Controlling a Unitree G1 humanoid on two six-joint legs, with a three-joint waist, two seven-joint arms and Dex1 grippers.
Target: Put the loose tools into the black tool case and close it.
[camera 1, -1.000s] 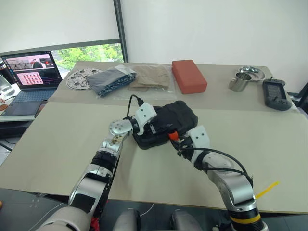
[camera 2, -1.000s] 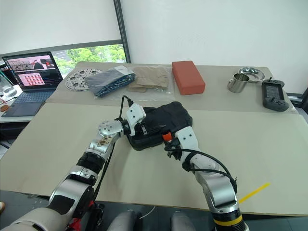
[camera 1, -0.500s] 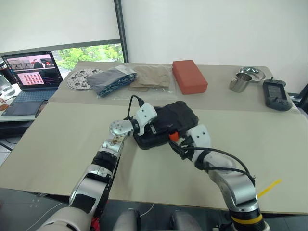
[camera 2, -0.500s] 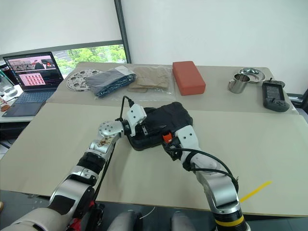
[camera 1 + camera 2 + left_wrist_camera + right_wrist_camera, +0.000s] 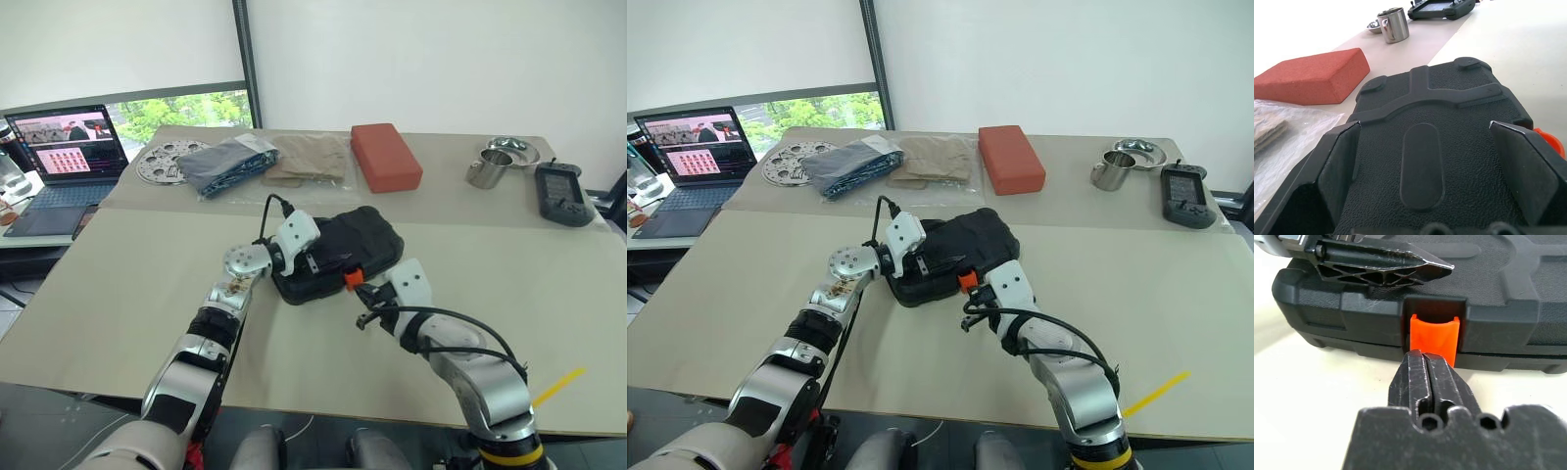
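Resting mid-table, lid down, the black tool case (image 5: pixel 338 253) sits under the left gripper (image 5: pixel 1420 171), jaws spread wide across its lid; right gripper (image 5: pixel 1425 369) pinched closed, empty, tips at the orange latch (image 5: pixel 1434 335).

- The inside of the black tool case (image 5: pixel 338 255) is hidden by its shut lid, so its contents cannot be told.
- The laptop (image 5: pixel 61 162) is close to the picture's edge.
- The dark handheld device's (image 5: pixel 560 194) screen content is too small to be read.

A red-brown block (image 5: pixel 386 155), steel cup (image 5: pixel 488 167), handheld device (image 5: pixel 562 193) and bagged cloths (image 5: pixel 263 160) are located along the worktop (image 5: pixel 118 284) top; a laptop (image 5: pixel 61 157) is seen upper left.
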